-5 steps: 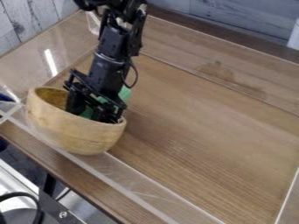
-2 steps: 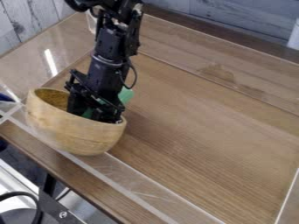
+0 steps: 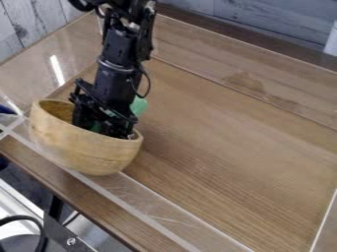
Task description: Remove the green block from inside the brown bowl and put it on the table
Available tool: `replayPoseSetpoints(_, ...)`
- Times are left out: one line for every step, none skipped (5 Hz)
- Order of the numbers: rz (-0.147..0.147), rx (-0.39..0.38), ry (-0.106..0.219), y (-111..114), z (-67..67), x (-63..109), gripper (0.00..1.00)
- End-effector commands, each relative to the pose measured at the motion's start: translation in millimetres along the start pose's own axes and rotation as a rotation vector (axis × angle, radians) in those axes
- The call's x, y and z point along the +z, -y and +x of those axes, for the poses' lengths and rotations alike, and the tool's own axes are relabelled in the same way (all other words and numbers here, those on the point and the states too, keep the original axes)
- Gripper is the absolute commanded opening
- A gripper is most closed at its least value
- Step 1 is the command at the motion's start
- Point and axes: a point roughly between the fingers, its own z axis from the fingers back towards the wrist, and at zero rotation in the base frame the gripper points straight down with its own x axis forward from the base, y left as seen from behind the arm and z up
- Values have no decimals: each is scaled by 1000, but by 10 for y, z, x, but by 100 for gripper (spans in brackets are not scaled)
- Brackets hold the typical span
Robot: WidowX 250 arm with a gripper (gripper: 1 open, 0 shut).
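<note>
My gripper [image 3: 105,120] is down inside the brown bowl [image 3: 79,143], black and angled steeply, and its fingers are apart. I can make out from this view some green of the block between them, though the tips are hidden by the bowl's wall.

Just at the two o'clock side of the gripper, I see a bit of bright green, the green block [image 3: 137,104], showing beside the black arm [image 3: 118,54] right at the bowl's far rim. Only a small part of it is visible.

The arm rises from the bowl toward twelve o'clock and leaves the picture at the top edge.

The bowl itself sits at about eight o'clock in my view, on the table [image 3: 237,128], close to the near-left edge. A low clear wall [image 3: 184,212] runs along that near edge, and another lines the far side toward one o'clock.
</note>
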Motion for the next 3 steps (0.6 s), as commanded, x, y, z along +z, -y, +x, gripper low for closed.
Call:
replayPoseSetpoints(15, 28, 68, -24, 67, 193, 0)
replayPoseSetpoints(9, 32, 75, 19, 85, 204, 0)
replayPoseSetpoints(-4, 17, 76, 37, 132, 198, 0)
